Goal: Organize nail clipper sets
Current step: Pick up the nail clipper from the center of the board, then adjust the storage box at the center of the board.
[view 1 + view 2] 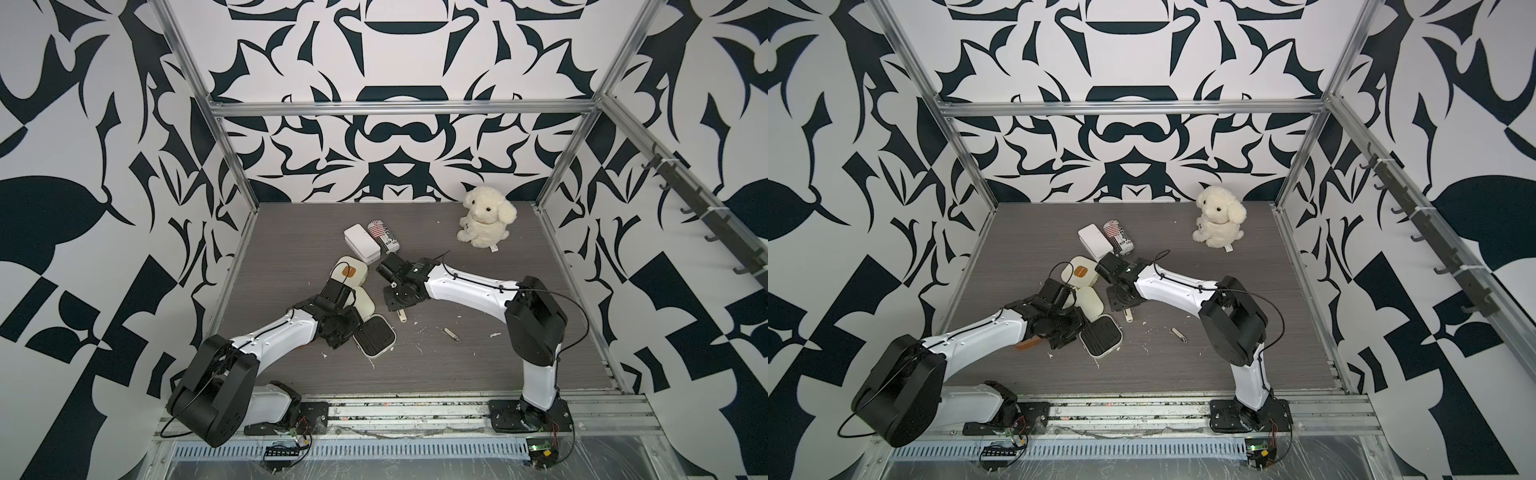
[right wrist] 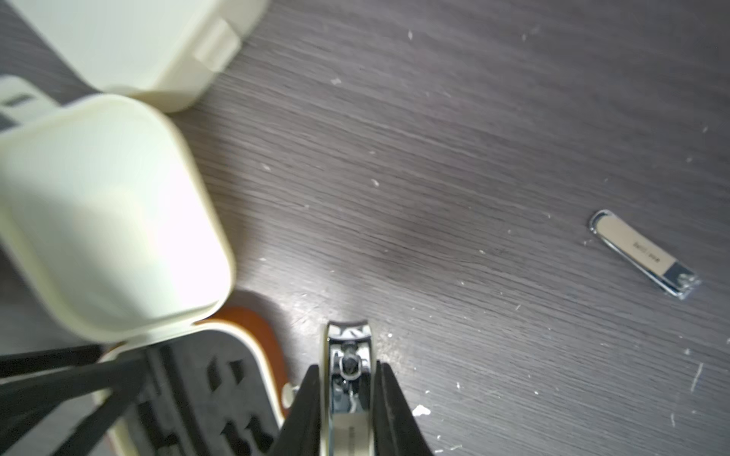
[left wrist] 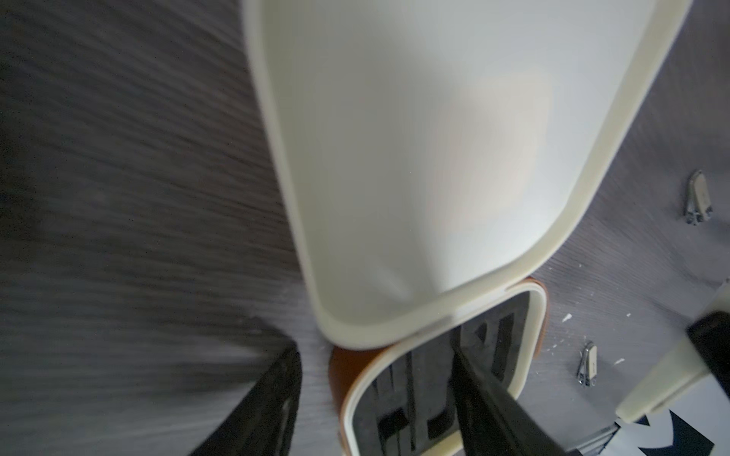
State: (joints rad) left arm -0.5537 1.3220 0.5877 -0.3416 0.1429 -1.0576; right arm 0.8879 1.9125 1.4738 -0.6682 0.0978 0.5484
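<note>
Tan-brown hinged case with black slotted insert [image 1: 376,338] lies open at left-centre, cream lid [image 3: 414,158] raised. Left gripper [image 3: 375,349] straddles its rim, one finger outside, one over the insert, presumably to steady it (clamped or not: cannot tell). Just right, right gripper [image 2: 347,365] is pinched on a small metal nail clipper [image 2: 347,339], evidently for slotting in. Second beige-faced metal clipper [image 2: 644,252] lies loose on the grey wood-grain table [image 1: 457,374], further right.

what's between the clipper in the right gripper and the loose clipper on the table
Only bare table with small white flecks, seen in the right wrist view between the held clipper and the loose clipper.
</note>
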